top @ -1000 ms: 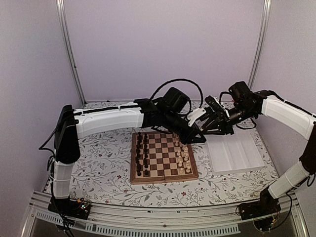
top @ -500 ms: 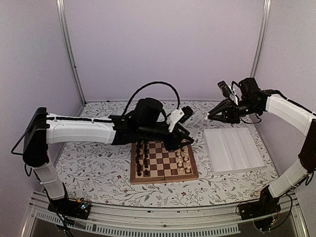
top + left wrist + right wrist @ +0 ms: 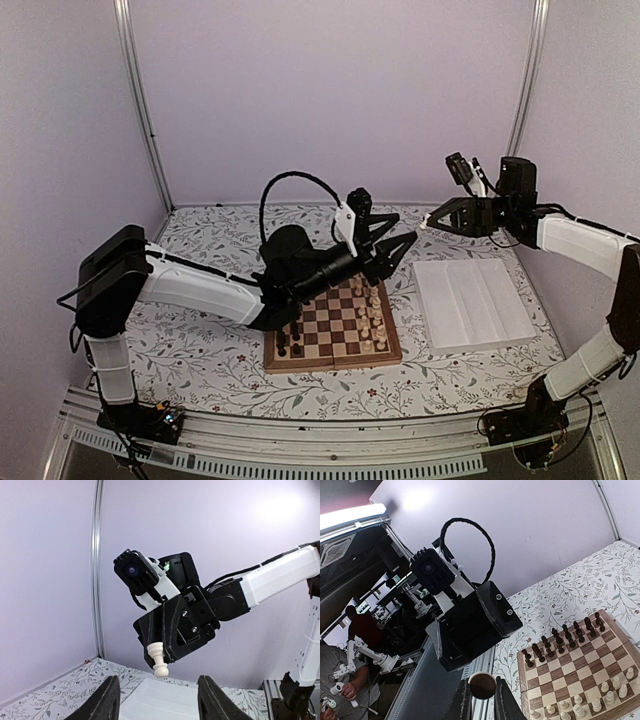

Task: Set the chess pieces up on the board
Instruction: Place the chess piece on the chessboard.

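Observation:
My right gripper (image 3: pixel 426 222) hangs in the air beyond the board's far right corner, shut on a cream pawn (image 3: pixel 421 225). In the left wrist view the pawn (image 3: pixel 159 660) sticks out head-down from the right gripper (image 3: pixel 161 655). The right wrist view shows its dark felt base (image 3: pixel 482 685) between the fingers (image 3: pixel 463 703). My left gripper (image 3: pixel 405 228) is raised just left of it, facing it, open and empty, fingers (image 3: pixel 107 700) spread wide. The board (image 3: pixel 330 322) carries cream pieces (image 3: pixel 372 320) along its right side and dark pieces (image 3: pixel 290 310) along its left.
A white ridged tray (image 3: pixel 470 300) lies right of the board on the floral cloth; it also shows below the pawn as a pale tray (image 3: pixel 165 707). The left arm's black cable (image 3: pixel 290 180) loops above the board. Metal frame posts stand at the back corners.
A second ago both grippers met low over the board's far right. The left has since opened and lifted away; the right, holding the pawn, has drawn back up to the right.

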### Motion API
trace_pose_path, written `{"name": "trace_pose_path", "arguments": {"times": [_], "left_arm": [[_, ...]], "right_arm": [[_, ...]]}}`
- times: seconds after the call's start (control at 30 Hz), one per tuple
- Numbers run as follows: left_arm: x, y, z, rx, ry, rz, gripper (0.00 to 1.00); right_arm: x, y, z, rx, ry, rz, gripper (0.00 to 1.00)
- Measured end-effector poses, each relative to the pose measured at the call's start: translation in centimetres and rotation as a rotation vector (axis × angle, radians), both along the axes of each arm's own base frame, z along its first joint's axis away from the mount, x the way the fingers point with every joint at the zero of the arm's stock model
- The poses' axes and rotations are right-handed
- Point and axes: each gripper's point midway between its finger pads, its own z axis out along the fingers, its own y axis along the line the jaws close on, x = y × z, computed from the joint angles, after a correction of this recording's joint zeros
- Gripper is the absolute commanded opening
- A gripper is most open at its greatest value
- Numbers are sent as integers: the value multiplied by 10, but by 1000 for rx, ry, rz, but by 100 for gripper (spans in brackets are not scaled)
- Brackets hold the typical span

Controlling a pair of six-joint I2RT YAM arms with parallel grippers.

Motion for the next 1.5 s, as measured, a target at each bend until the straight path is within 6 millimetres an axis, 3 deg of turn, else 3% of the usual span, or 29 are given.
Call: {"name": "trace_pose_path", "arguments": {"times": [0.2, 0.47, 0.8, 1.43, 1.5], "left_arm": [[4, -11, 10, -59, -19, 17, 51], [12, -20, 20, -83, -22, 33, 46], [15, -29, 9, -53, -9, 28, 42], [11, -40, 7, -30, 2, -3, 6], [11, -41, 6, -26, 4, -3, 1]], "right_arm": [[-5, -1, 16, 10, -20, 11, 6], [-6, 0, 18, 8, -9, 13, 6], [-6, 1, 18, 9, -13, 16, 7], [-3, 0, 19, 10, -21, -11, 10], [-2, -1, 18, 9, -20, -18, 16]]}}
